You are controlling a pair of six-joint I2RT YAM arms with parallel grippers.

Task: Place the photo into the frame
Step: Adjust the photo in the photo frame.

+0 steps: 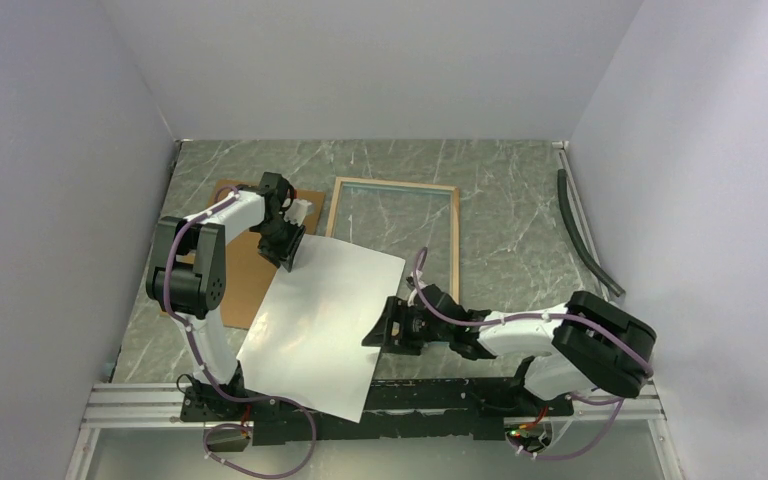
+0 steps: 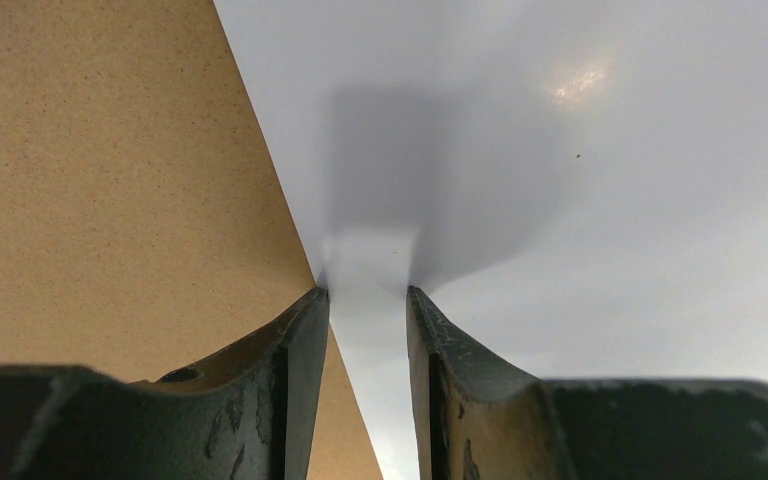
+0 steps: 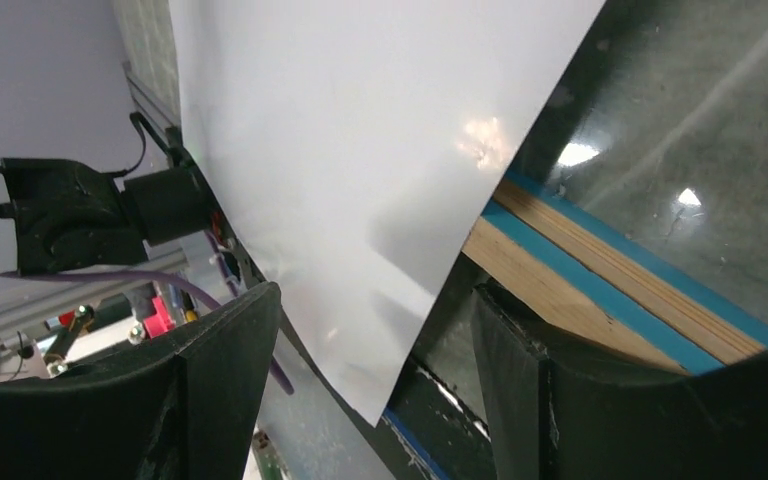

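1. Grey-green marbled worktop point(image 1: 520, 200) between pale walls carries the frame point(image 1: 396, 182), which lies flat at the rear centre with its pale wood rim up.
2. The photo point(image 1: 325, 320), white side up, overlaps the frame's near-left corner and a brown backing board point(image 1: 245, 275).
3. Left arm's jaws are clamped on the photo's far-left corner.
4. Right arm's jaws stand apart, straddling the photo's right edge without gripping it.

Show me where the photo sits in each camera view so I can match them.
Top external: the photo, white side up, centre, between the arms.
Left wrist: the photo fills the right side, the brown board left of it.
Right wrist: the photo upper centre, its corner before the frame.
Shared with top view: brown board; frame.
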